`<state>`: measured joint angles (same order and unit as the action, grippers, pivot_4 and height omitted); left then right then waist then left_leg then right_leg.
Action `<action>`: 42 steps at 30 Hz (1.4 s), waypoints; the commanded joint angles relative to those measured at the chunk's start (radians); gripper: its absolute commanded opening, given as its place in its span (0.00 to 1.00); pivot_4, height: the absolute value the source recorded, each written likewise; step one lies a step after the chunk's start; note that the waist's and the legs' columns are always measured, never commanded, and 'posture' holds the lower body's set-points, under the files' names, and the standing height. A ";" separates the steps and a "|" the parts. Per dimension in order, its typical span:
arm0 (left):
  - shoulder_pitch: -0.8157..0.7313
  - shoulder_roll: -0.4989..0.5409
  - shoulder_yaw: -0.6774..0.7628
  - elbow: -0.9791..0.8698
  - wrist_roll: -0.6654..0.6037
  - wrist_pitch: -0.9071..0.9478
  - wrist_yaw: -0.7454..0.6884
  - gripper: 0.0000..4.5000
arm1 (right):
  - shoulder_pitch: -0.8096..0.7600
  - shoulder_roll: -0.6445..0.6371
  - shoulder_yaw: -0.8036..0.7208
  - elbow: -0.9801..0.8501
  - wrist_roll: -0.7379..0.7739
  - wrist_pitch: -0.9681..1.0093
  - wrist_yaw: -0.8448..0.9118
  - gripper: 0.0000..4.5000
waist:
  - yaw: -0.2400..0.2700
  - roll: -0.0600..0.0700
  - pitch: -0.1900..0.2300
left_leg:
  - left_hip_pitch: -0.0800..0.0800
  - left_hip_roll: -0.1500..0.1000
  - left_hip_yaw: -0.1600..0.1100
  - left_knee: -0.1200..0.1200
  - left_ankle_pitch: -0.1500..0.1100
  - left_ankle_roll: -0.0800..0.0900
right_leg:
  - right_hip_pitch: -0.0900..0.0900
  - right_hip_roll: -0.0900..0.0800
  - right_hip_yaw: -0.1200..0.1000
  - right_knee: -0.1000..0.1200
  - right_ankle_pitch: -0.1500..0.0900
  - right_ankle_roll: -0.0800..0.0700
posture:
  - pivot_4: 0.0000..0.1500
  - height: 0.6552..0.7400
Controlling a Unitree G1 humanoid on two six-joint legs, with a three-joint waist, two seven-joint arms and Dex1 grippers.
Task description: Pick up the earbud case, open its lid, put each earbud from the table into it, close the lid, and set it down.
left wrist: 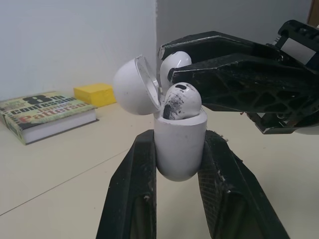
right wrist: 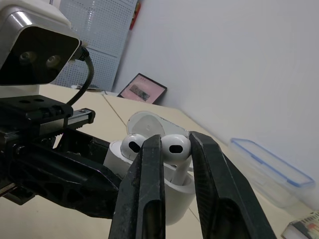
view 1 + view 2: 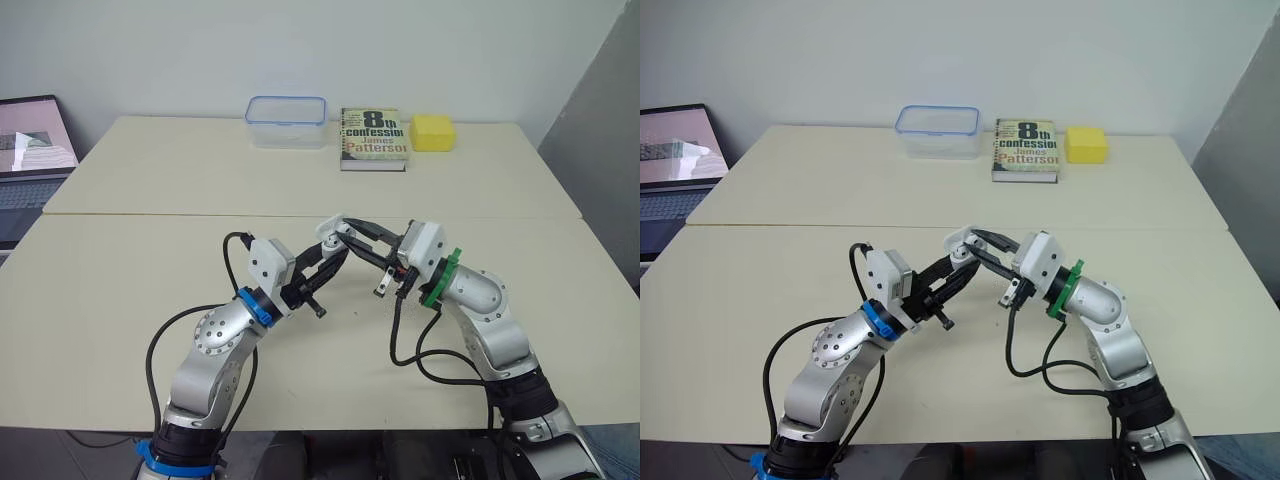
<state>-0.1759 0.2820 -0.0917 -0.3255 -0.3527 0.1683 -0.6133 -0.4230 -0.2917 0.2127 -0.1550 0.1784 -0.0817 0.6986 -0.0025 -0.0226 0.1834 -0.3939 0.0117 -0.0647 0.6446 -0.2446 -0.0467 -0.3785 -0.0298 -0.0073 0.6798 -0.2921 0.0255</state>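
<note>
Left wrist view makes the step clear: the small white glossy plastic earbud case (image 1: 180, 157), rounded like a pebble, stands upright between the two hard black fingers of the left gripper (image 1: 179, 142). These fingers are clamped on its sides and hold it off the pale matte table (image 3: 150, 300). Its domed lid (image 1: 132, 87) is tipped back on the hinge. One white smooth earbud (image 1: 180, 99) sits in a socket, its face smudged dark. The right gripper (image 2: 175, 148), just above the mouth of the case, is closed on the second white earbud (image 2: 177, 144), whose stem points toward the free socket. I judge this to be the insertion of the last earbud. The next move calls for lowering the stem straight into the socket, then releasing it. The plastic looks slippery, so a small misalignment could make it slip.
</note>
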 commanded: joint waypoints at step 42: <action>-0.099 0.069 -0.037 0.051 -0.103 0.036 -0.255 0.17 | -0.603 -0.333 0.087 0.276 0.156 0.554 0.516 0.00 | -0.009 0.004 0.002 | -0.003 0.000 0.001 0.000 0.000 0.000 | -0.004 0.001 0.000 0.000 0.000 0.000 | 1.00 1.00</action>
<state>-0.2631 0.3497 -0.1286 -0.2591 -0.4343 0.2124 -0.8538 -0.9950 -0.6287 0.2811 0.0894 0.3587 0.4949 1.1718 -0.0117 -0.0187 0.1858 -0.3973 0.0117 -0.0639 0.6446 -0.2446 -0.0463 -0.3829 -0.0288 -0.0077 0.6803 -0.2919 0.0251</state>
